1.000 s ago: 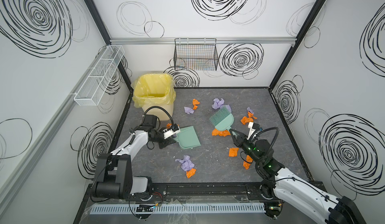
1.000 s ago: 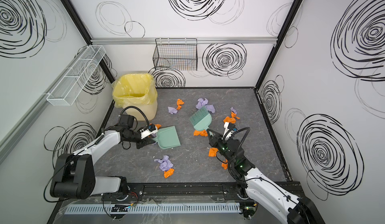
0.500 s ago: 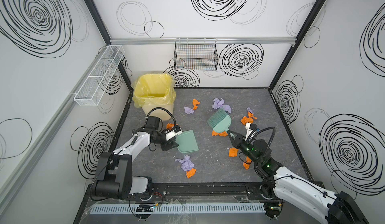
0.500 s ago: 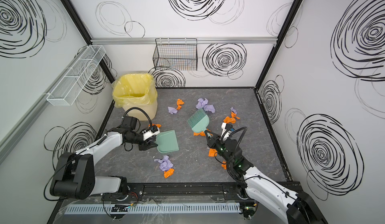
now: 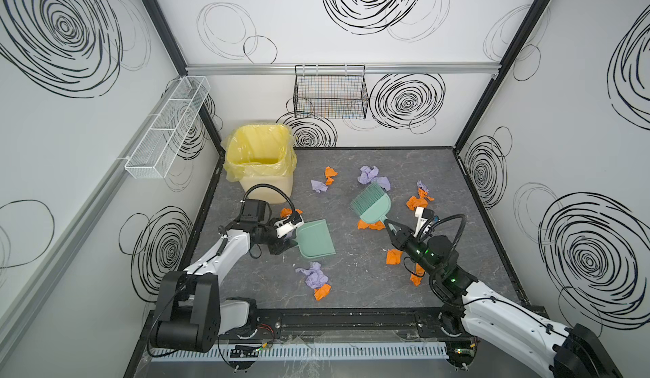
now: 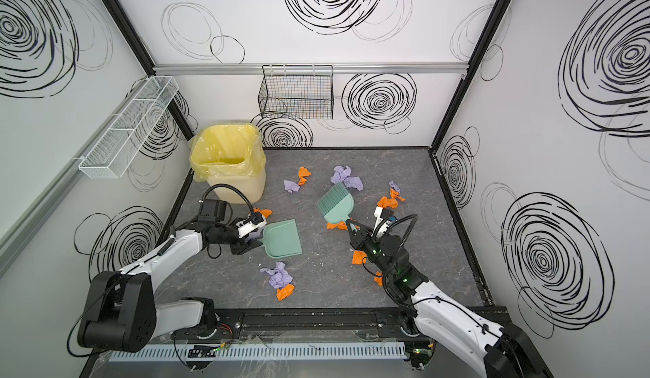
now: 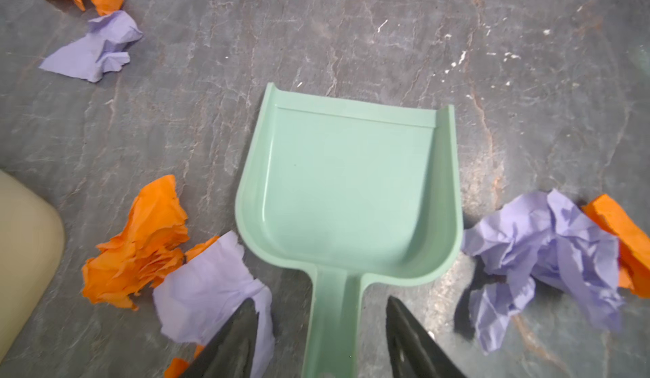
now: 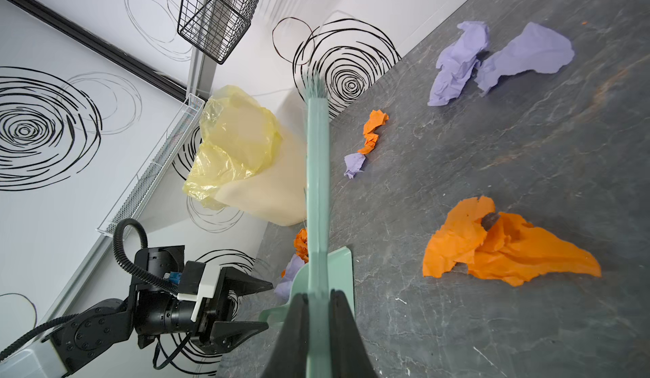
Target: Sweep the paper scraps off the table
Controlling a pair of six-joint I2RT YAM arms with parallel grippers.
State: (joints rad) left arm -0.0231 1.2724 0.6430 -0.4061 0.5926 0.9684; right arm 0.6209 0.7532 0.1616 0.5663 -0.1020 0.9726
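Both jaws of the left gripper (image 7: 320, 302) just parted off the mint-green plastic dustpan (image 5: 314, 239), parking it left of the dark grey table's (image 5: 351, 168) middle; right gripper (image 8: 318, 293) clamps the green bristle brush (image 5: 371, 202), orange-and-lilac paper scraps (image 5: 318, 281) unswept.

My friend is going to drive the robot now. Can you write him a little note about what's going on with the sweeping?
Left hand: open, jaws either side of the handle of the green dustpan, not gripping it. The dustpan lies flat on the table, empty.
Right hand: shut on the handle of the green brush.
Paper scraps: orange and lilac, scattered over the table, some beside the dustpan.
Done: none swept in yet.
Left: grip the dustpan, brush scraps in, probably tip them into the yellow-lined bin.
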